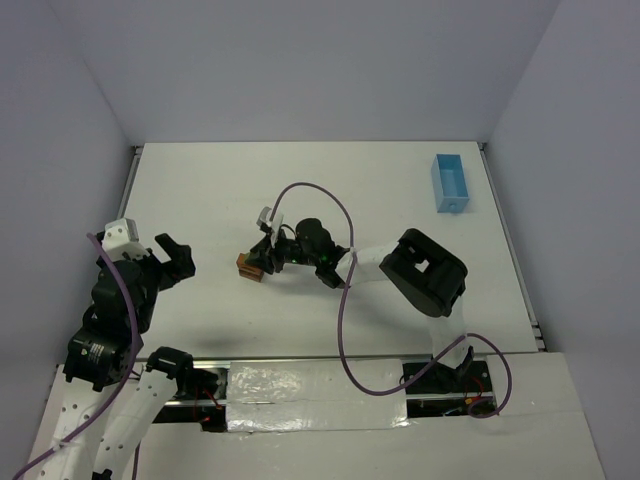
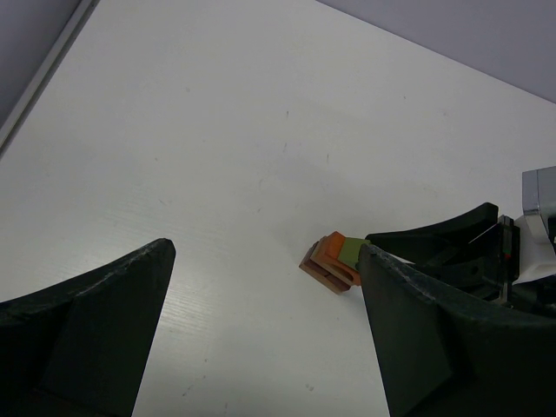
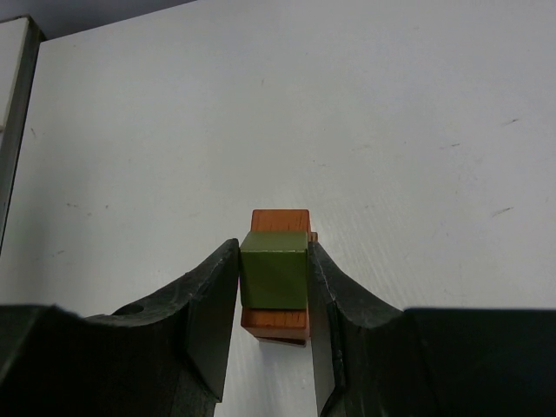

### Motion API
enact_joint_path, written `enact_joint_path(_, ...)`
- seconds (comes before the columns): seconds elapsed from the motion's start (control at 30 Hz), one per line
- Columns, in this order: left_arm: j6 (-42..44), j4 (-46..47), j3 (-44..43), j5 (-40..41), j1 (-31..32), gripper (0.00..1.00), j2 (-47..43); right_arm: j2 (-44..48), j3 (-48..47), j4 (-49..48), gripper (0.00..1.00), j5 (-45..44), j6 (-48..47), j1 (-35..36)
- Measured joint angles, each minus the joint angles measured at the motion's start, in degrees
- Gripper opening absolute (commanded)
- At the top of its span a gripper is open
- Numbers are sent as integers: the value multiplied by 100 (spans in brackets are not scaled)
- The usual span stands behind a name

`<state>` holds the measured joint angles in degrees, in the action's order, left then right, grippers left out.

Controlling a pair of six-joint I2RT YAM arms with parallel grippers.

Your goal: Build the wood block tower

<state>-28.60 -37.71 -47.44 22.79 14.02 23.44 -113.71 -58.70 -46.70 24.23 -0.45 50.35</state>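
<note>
The tower (image 1: 248,267) is a small stack left of the table's middle, with a brown base and an orange block (image 3: 280,221) on it. A green cube (image 3: 274,276) sits on top of the orange block. My right gripper (image 3: 274,288) is shut on this green cube, with one finger against each of its sides. The stack also shows in the left wrist view (image 2: 330,263), with the green cube (image 2: 350,253) on its right, at the right gripper's tip. My left gripper (image 2: 265,254) is open and empty, well left of the stack (image 1: 166,262).
A light-blue tray (image 1: 450,182) stands at the far right of the table. The right arm (image 1: 425,270) reaches leftward across the table's middle, with a purple cable looping over it. Grey walls enclose the white table (image 1: 330,190).
</note>
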Motion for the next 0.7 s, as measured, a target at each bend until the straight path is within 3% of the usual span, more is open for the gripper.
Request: enact_joint_path(0.7, 9, 2, 0, -13, 0, 100, 22, -13, -13, 2, 37, 0, 68, 0)
